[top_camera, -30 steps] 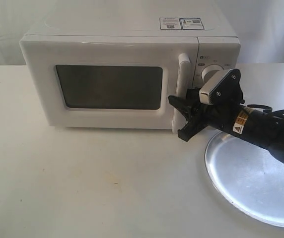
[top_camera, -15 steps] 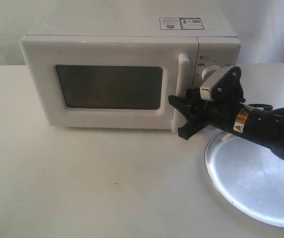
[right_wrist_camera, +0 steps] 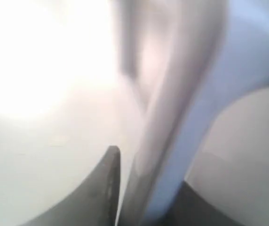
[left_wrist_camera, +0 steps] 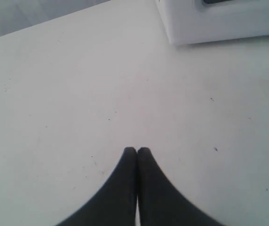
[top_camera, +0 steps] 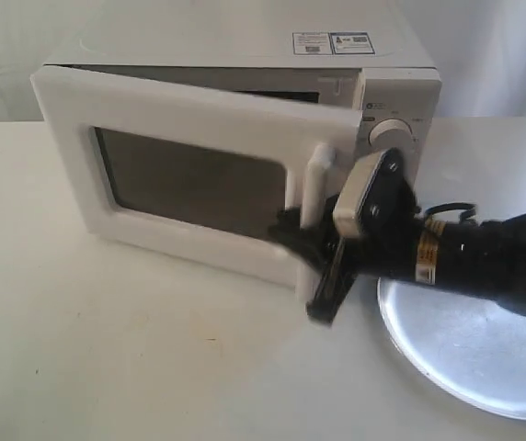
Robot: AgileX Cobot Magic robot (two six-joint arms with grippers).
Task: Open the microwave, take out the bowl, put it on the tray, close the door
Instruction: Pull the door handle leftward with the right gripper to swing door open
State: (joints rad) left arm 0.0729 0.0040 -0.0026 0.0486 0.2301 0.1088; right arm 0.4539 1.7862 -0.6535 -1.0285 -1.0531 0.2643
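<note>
The microwave cavity shows only as a dark sliver above the door, which stands ajar, hinged at 9 o'clock with its free edge swung toward the camera. The bowl is somewhere out of sight, since the door screens the inside.

The right gripper sits at the handle, its jaws spread wide with the bar running between them. The right wrist view is badly blurred, but a dark finger lies just beside the pale bar (whether it presses the bar I cannot tell). One dial is visible past the wrist.

The tray lies at 4 o'clock, cut off by the frame's edge and partly covered by the right arm.

The left gripper is out of the exterior view; its tips are pressed together on nothing, over the table, with a corner of the microwave nearby.

The door's free corner hangs just above the tabletop, and plain surface spreads from it toward 7 o'clock. The tray's rim lies near the gripper.
</note>
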